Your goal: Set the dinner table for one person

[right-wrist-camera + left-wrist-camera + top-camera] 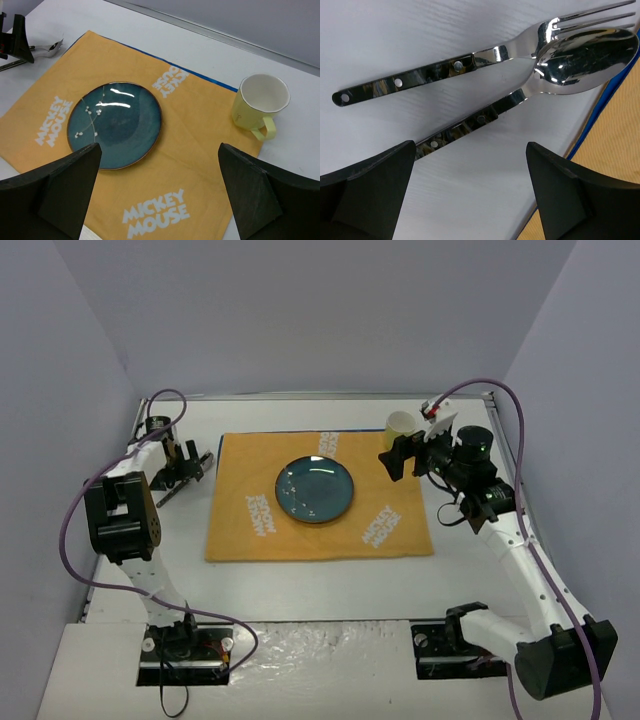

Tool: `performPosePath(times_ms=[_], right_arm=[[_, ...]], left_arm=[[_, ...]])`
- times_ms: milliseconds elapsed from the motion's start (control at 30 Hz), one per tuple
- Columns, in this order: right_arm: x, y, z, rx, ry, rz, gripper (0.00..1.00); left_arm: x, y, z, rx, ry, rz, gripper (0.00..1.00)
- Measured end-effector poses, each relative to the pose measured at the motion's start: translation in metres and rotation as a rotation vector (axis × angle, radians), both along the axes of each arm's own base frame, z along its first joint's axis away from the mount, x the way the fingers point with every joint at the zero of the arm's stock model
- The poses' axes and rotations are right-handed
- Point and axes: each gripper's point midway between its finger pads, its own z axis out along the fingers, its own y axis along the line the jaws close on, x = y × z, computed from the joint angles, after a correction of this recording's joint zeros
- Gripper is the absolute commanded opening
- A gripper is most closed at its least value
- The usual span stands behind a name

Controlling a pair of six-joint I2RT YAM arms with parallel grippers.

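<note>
Left end effector (470,150) hangs released over the fork (445,67) and spoon (585,62), left of the placemat (620,150). It looks like the cutlery step, so you'd lower and clench one handle.

text: MICKEY MOUSE | colour: white | on: orange placemat (200,165) | count: three prints

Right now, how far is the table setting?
Done: blue plate centred on placemat, yellow mug at its far right corner. In hand: nothing; open left gripper hovers over overlapping fork and spoon; right gripper open too. Left: probably arranging that cutlery.
</note>
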Motion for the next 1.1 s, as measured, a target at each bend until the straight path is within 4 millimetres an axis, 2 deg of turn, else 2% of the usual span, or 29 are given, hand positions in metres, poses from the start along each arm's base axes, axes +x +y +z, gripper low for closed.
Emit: performPosePath(times_ms=[100, 267, 533, 733, 833, 933, 967, 1033, 1100], right_arm=[[-0.006, 0.0, 0.006, 0.011, -0.017, 0.006, 1.0], [-0.01, 0.0, 0.009, 0.015, -0.027, 0.012, 1.0], [-0.011, 0.0, 0.0, 0.01, -0.005, 0.012, 1.0], [-0.008, 0.001, -0.005, 0.007, 0.01, 0.014, 1.0], [-0.006, 0.002, -0.01, 0.004, 0.025, 0.014, 1.0], [-0.005, 0.002, -0.013, 0.002, 0.033, 0.014, 1.0], [-0.005, 0.002, -0.014, 0.002, 0.035, 0.014, 1.0], [-0.004, 0.002, -0.014, 0.001, 0.037, 0.015, 1.0], [-0.004, 0.002, -0.015, 0.001, 0.037, 0.015, 1.0]], left_arm=[[0.008, 0.003, 0.0, 0.007, 0.005, -0.033, 0.86], [0.018, 0.003, -0.001, 0.004, 0.004, -0.081, 0.79], [-0.002, -0.01, -0.021, -0.058, 0.07, -0.103, 0.64], [-0.004, -0.015, -0.022, -0.077, 0.066, -0.102, 0.42], [-0.006, -0.02, -0.022, -0.093, 0.066, -0.092, 0.38], [-0.009, -0.03, -0.022, -0.109, 0.072, -0.095, 0.29], [-0.01, -0.034, -0.022, -0.113, 0.074, -0.096, 0.3], [-0.01, -0.041, -0.022, -0.119, 0.076, -0.097, 0.38], [-0.009, -0.046, -0.022, -0.125, 0.075, -0.094, 0.4]])
